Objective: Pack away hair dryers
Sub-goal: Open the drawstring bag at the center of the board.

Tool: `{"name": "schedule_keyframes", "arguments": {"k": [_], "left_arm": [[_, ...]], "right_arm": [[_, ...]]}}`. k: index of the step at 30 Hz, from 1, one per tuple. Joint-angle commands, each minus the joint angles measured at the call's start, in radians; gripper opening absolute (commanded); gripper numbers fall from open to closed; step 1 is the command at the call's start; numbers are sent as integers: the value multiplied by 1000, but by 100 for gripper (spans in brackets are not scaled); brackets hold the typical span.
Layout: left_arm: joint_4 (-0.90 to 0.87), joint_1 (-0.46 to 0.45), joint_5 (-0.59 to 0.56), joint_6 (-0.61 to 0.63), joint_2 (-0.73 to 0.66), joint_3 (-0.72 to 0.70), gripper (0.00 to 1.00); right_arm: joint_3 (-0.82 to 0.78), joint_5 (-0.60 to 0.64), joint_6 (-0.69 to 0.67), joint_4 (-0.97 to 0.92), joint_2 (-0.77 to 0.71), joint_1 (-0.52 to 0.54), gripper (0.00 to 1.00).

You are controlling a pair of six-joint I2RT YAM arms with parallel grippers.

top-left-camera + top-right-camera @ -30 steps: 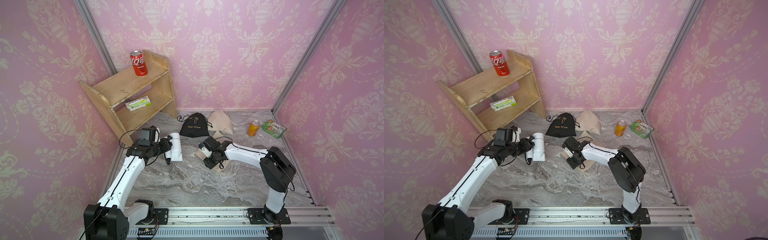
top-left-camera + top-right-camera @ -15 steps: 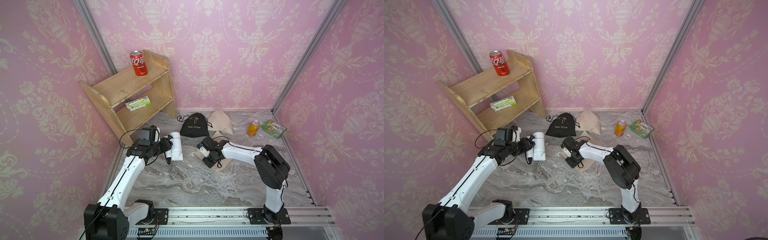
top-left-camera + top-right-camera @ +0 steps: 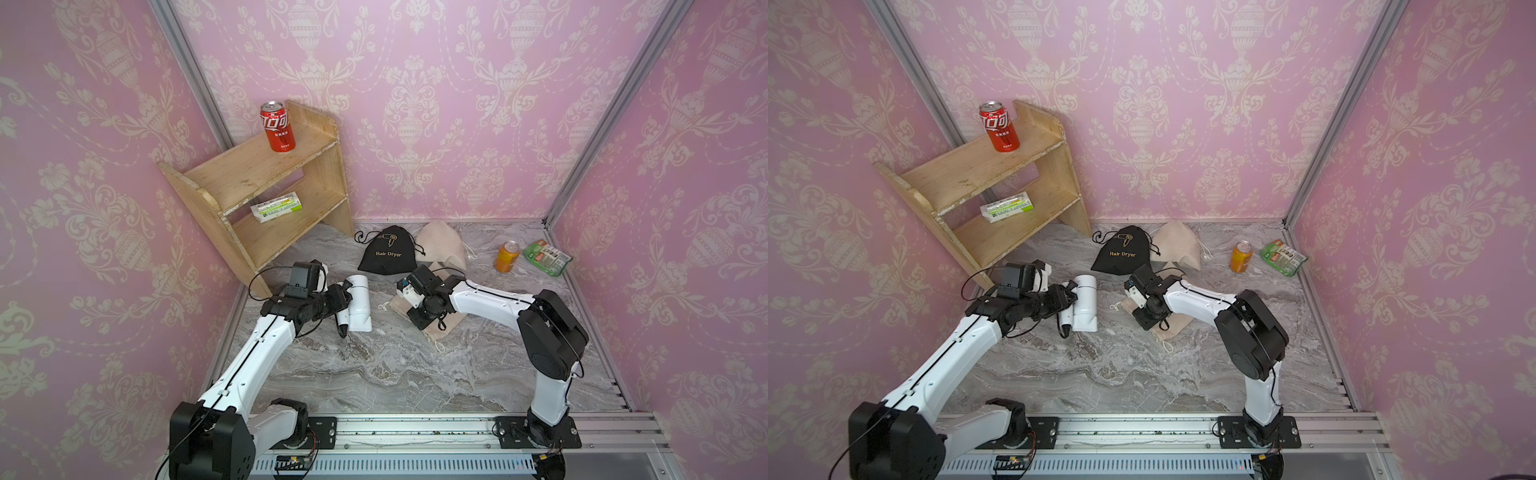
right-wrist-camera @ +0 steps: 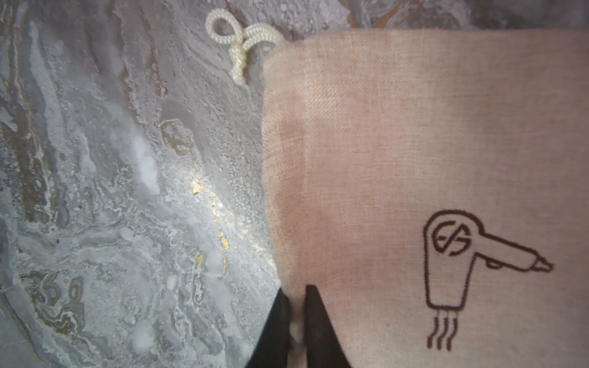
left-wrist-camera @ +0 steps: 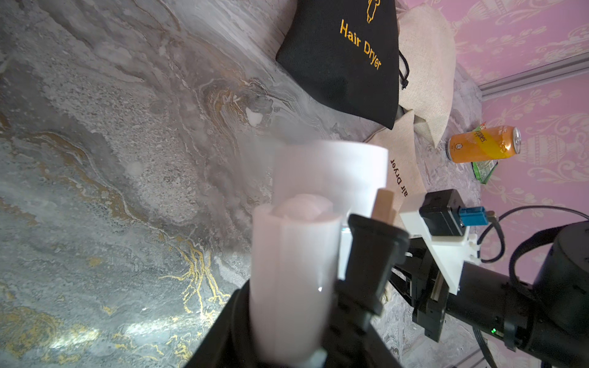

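A white hair dryer point(image 3: 360, 303) point(image 3: 1084, 304) hangs just above the marble floor at the left, barrel end down. My left gripper point(image 3: 343, 300) point(image 5: 294, 318) is shut on its handle point(image 5: 291, 270), and the black plug point(image 5: 373, 255) of its cord sticks out beside the handle. A flat beige pouch point(image 3: 446, 328) point(image 3: 1179, 324) point(image 4: 414, 143) with a dryer drawing lies in the middle. My right gripper point(image 3: 419, 319) point(image 4: 296, 294) is closing on that pouch's edge, with a fold of cloth between its fingers. Its cream drawstring knot point(image 4: 239, 44) lies loose on the floor.
A black "Hair Dryer" pouch point(image 3: 388, 257) and a second beige pouch point(image 3: 440, 249) lie behind the arms. An orange can point(image 3: 507, 257) and a green packet point(image 3: 547, 257) are at the back right. A wooden shelf point(image 3: 266, 195) with a red can point(image 3: 277, 126) stands back left.
My right gripper has stayed at the beige pouch and is closing on its edge. The left arm and its dryer have moved slightly.
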Motion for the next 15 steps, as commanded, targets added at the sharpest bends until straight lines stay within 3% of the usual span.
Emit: {"name": "schedule_keyframes", "arguments": {"k": [1, 6, 9, 15], "left_arm": [[50, -14, 31, -27, -14, -4, 10], [51, -36, 23, -33, -12, -12, 10], [54, -52, 24, -39, -13, -24, 10], [69, -101, 27, -63, -32, -67, 10]], "right_arm": [[-6, -35, 13, 14, -11, 1, 14], [-15, -38, 24, 32, -18, 0, 11], [-13, -24, 23, 30, -35, 0, 4], [-12, -1, 28, 30, -72, -12, 2]]}}
